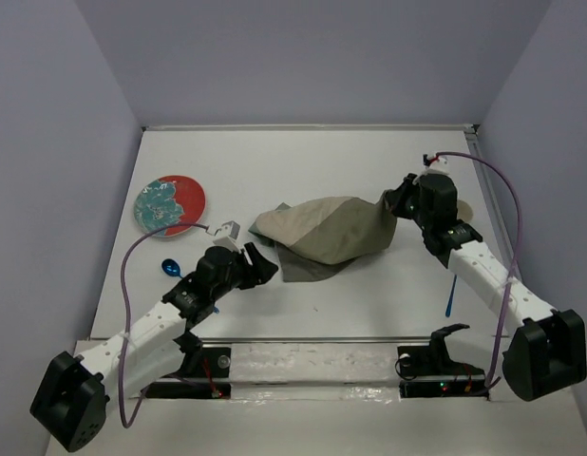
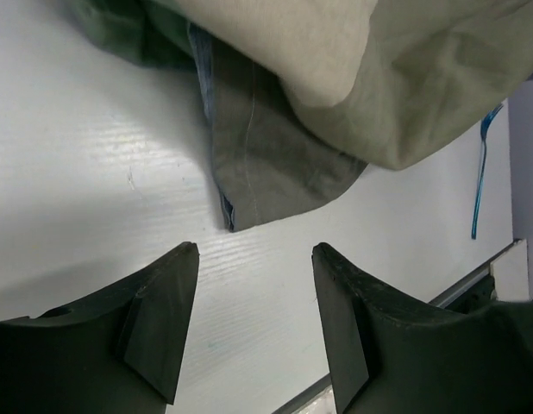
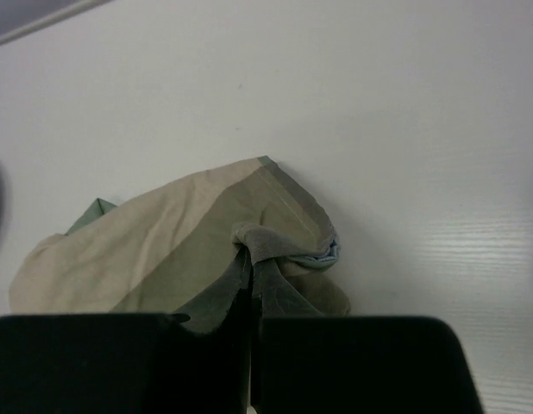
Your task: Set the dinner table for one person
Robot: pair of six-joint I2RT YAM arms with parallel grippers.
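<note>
The dinner table (image 1: 303,161) is a large white top between lavender walls. An olive-green cloth placemat (image 1: 327,233) lies crumpled and partly lifted at its middle. My right gripper (image 1: 390,204) is shut on the placemat's right edge; in the right wrist view the jaws (image 3: 252,297) pinch a bunched fold of the placemat (image 3: 206,233). My left gripper (image 1: 265,264) is open and empty just left of the placemat's near corner. In the left wrist view its fingers (image 2: 255,252) are spread over bare table, with the placemat corner (image 2: 275,164) a little ahead and not touched.
A red plate with a teal pattern (image 1: 170,204) lies at the left. A blue spoon (image 1: 170,269) lies near it beside the left arm. A blue utensil (image 1: 449,296) lies at the near right and also shows in the left wrist view (image 2: 480,172). A beige round thing (image 1: 467,209) is half hidden behind the right arm.
</note>
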